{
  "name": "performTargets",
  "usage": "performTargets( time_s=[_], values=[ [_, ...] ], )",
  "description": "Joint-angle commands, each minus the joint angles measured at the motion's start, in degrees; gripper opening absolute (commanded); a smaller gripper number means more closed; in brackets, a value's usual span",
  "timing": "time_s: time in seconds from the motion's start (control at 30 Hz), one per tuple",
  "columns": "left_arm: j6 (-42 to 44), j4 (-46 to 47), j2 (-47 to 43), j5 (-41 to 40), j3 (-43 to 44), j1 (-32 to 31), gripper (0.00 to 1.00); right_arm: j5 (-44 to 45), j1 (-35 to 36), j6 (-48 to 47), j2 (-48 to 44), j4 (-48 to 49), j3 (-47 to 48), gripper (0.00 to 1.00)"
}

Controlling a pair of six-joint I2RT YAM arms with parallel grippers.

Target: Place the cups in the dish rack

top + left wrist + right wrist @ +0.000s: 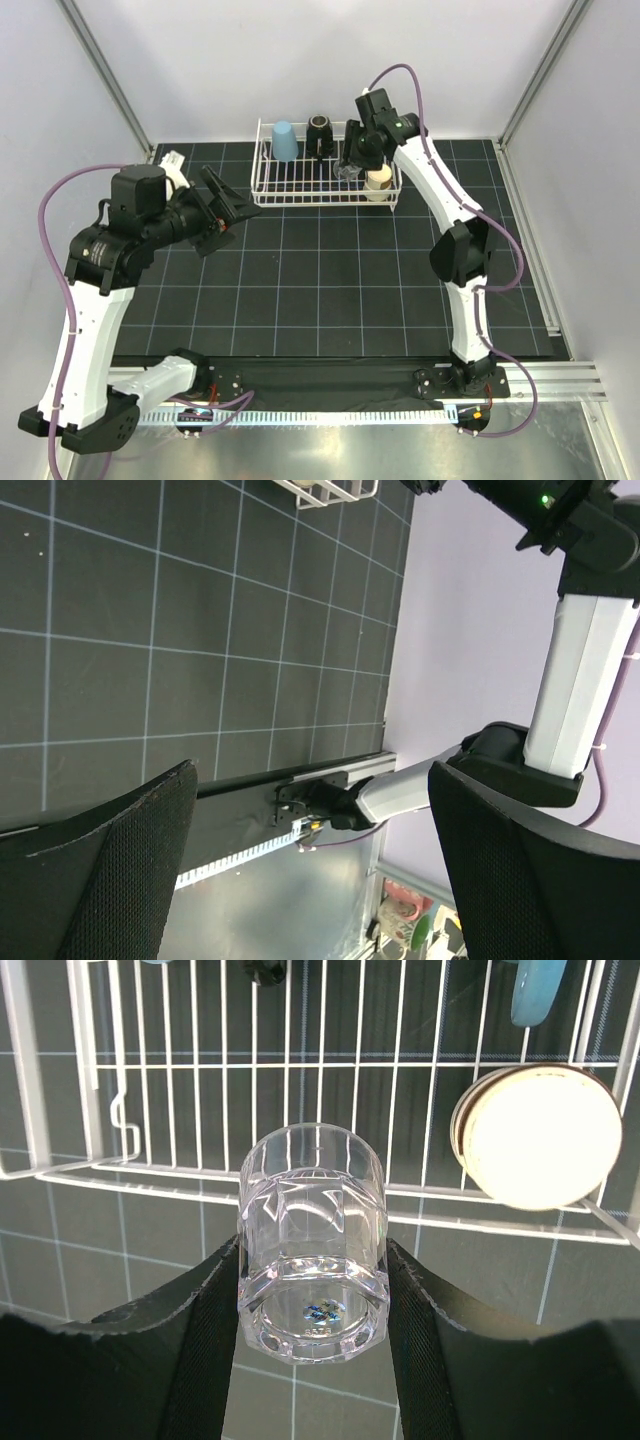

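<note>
Tiny clear glass [312, 1245], faceted and thick-based, pinched by right pincer [312, 1305].

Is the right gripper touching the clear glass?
Touching. The right wrist view shows the right gripper pressed against both sides of the clear glass, no gap.

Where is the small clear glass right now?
Right wrist view: the glass is clamped in the right gripper over the rack, beside a tan cup.
</note>
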Motion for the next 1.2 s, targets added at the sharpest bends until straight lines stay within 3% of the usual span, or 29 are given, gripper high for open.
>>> performTargets(
  time_s=[0.0, 1.17],
  values=[
    [2.5, -1.4, -0.6, -1.7, 0.4, 0.2, 0.93, 1.4, 0.4, -1.0, 0.8, 3.2, 3.0, 0.04],
    [3.8, -2.6, 3.4, -2.5, 1.3, 0.3, 0.92, 10.1, 2.5, -7.0, 12.2, 0.5, 6.2, 0.06]
  ],
)
